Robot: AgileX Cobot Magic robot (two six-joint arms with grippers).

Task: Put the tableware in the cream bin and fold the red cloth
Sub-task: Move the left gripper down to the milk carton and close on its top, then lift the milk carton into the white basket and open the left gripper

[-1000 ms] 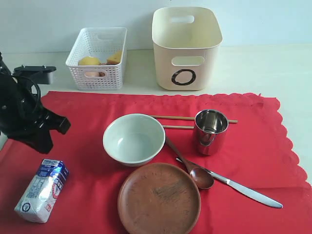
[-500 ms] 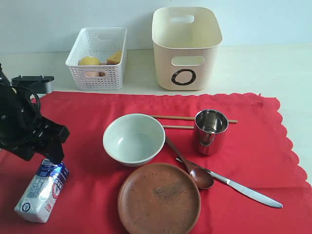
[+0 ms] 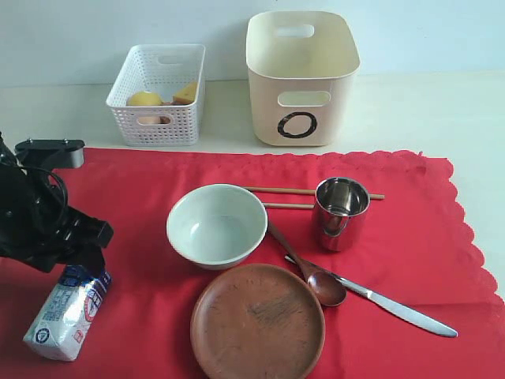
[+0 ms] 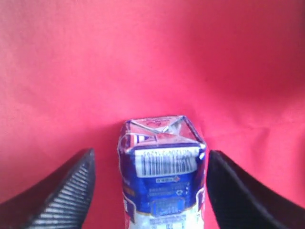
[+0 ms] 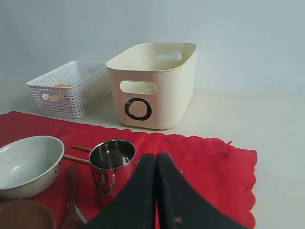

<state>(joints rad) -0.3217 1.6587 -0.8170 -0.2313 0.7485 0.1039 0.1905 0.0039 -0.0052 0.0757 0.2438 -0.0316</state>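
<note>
A pale counter [image 3: 442,110] runs back to a plain light wall, and the red cloth [image 3: 142,181] covers most of its near half, scalloped edge toward the far and right sides. The cream bin [image 3: 301,79] stands at the middle of the far edge, off the cloth, with nothing visible in it yet.

Near the near left corner, the left gripper [image 4: 150,155] hangs over the milk carton [image 3: 67,309], which lies on the cloth. Its jaws stand wide to either side of the carton, with a gap on each side. The right gripper [image 5: 156,157] has its jaws pressed together and holds nothing.

The likely trouble is at the carton. If the jaws close too low, they may pinch the cloth with it, and a lift would then tug the fabric and could tip the steel cup [image 3: 342,212] or roll the chopsticks [image 3: 288,191]. The carton also looks soft, so a hard squeeze may crumple it.

All the tableware sits on the cloth:
- one bowl [image 3: 216,226]
- one wooden plate [image 3: 257,321]
- one steel cup
- two chopsticks
- one spoon [image 3: 316,280]
- one knife [image 3: 394,309]

That makes seven pieces. There is also one milk carton, one cloth and one cream bin. One white lattice basket [image 3: 158,95] stands toward the far left corner, holding at least two pieces of yellow food.
</note>
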